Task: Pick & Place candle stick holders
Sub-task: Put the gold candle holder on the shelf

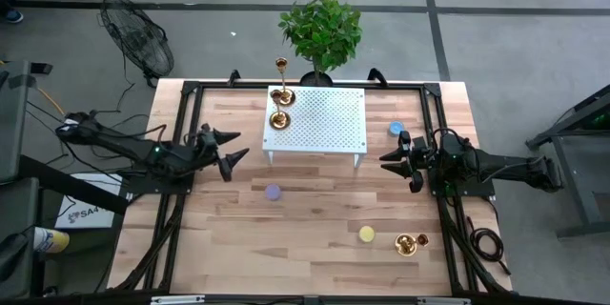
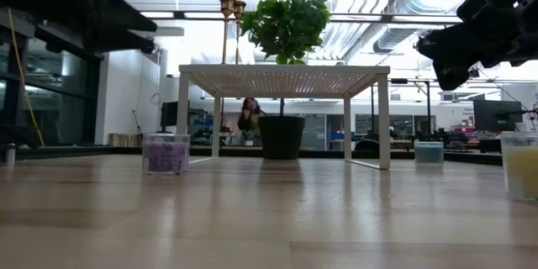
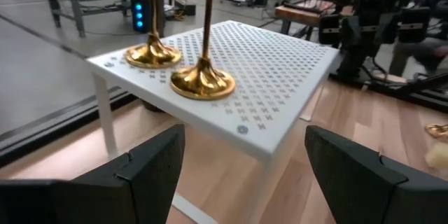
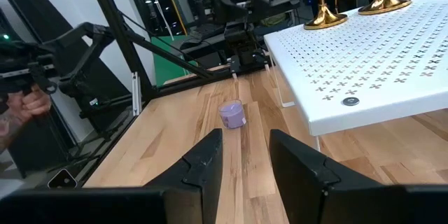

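Two brass holders (image 1: 279, 114) stood upright on the left end of the white perforated stand (image 1: 329, 124), one (image 1: 281, 96) near its far-left corner and the other just in front of it, their dish bases close together but apart. A third holder (image 1: 411, 243) stood upright near the desk's (image 1: 315, 248) front-right corner, just beside a yellow disc (image 1: 367, 234). The left gripper (image 1: 229, 152) hovered with its fingers spread wide and nothing between them, just off the stand's left edge and pointing toward it. The right gripper (image 1: 393, 162) hung near the stand's front-right leg, its fingers parted a little and empty. A purple disc (image 1: 274, 192) sat ahead of the stand's front-left leg, a blue one (image 1: 396, 129) beyond its right edge. A potted plant (image 1: 321, 33) stood at the desk's far edge.
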